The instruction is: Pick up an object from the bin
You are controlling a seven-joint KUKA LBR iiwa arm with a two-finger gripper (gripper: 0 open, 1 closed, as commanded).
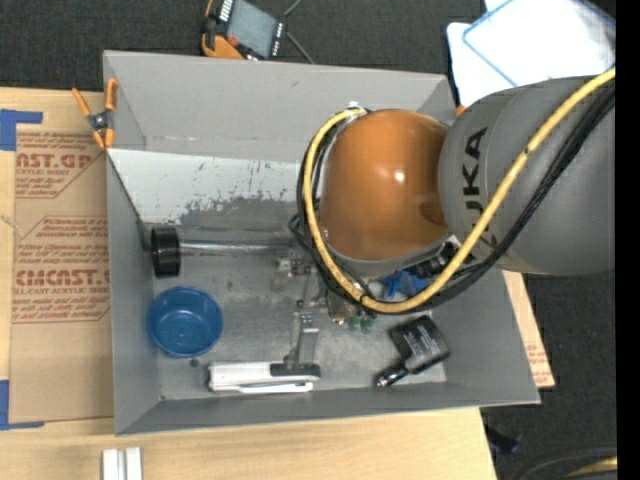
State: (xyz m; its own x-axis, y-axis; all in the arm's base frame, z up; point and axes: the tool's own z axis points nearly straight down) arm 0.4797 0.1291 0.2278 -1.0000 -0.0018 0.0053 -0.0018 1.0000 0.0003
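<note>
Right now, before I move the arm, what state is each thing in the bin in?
blue bowl: upright, mouth up, by the left wall.
black knob: on its side, its rod pointing right.
white bar: lying flat along the front wall.
black clip: lying flat, front right, untouched.
gripper: low in the bin, at the white bar's right end.
</note>
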